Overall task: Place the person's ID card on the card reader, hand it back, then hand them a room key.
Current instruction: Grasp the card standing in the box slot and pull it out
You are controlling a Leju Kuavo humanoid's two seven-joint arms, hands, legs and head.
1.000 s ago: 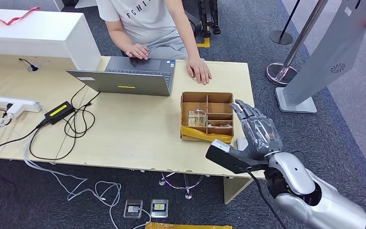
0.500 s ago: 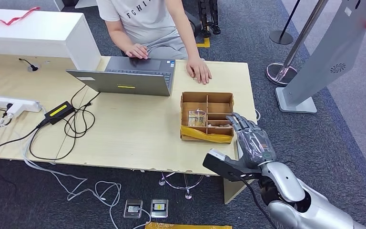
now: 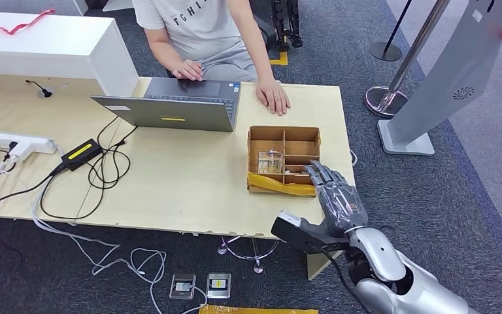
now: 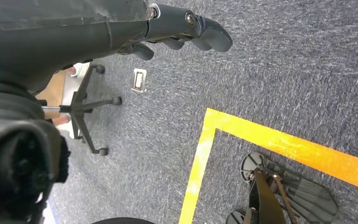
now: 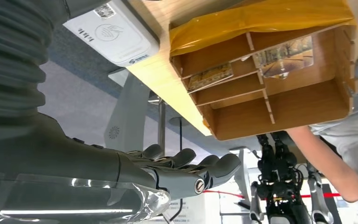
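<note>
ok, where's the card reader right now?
In the right wrist view, the white card reader lies on the table's near edge beside the wooden divider box, by the right hand.

Right robot hand (image 3: 337, 196) raised on silver arm, fingers (image 5: 200, 170) extended, slightly apart, holding nothing. Left robot hand (image 4: 121, 28) hangs down, fingers (image 4: 200, 30) loosely curled, empty.

Office: desk (image 3: 170, 176), laptop (image 3: 176, 108), carpet (image 3: 444, 190)

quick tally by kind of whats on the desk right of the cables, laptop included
laptop: 1
wooden divider box: 1
cards in the box: 2
white card reader: 1
person's hands on the desk: 2
total: 7
</note>
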